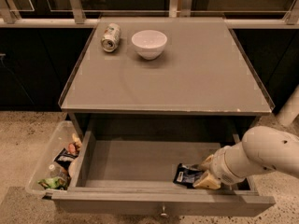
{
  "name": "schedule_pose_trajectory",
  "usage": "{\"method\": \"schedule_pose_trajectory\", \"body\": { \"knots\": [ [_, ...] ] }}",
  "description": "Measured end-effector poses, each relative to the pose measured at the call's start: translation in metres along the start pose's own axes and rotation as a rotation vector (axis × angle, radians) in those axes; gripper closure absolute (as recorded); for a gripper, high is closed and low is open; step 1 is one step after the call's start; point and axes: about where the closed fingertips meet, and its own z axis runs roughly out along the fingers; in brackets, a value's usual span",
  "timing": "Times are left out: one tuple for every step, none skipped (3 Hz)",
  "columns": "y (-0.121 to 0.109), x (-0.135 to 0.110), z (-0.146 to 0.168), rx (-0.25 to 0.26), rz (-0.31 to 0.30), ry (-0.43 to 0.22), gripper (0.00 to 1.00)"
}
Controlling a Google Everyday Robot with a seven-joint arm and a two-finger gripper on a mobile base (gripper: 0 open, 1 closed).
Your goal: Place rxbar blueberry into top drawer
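Observation:
The top drawer (135, 160) is pulled open below the counter, with a plain grey bottom and a small metal knob on its front panel. The rxbar blueberry (187, 175), a dark blue wrapper with white patches, is at the drawer's front right, on or just above the bottom. My gripper (204, 176) reaches in from the right on a white arm, low inside the drawer, right against the bar's right end.
A silver-green soda can (110, 37) lies on its side at the back left of the grey countertop (196, 78), beside a white bowl (149, 43). A clear plastic bin (56, 164) of snacks hangs at the drawer's left side. Speckled floor surrounds the cabinet.

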Motion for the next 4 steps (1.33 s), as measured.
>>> {"method": "schedule_pose_trajectory", "body": {
  "knots": [
    [0.0, 0.0, 0.0, 0.0, 0.0, 0.0, 0.34],
    [0.0, 0.0, 0.0, 0.0, 0.0, 0.0, 0.11],
    [0.0001, 0.0, 0.0, 0.0, 0.0, 0.0, 0.0],
    [0.0001, 0.0, 0.0, 0.0, 0.0, 0.0, 0.0]
  ]
}}
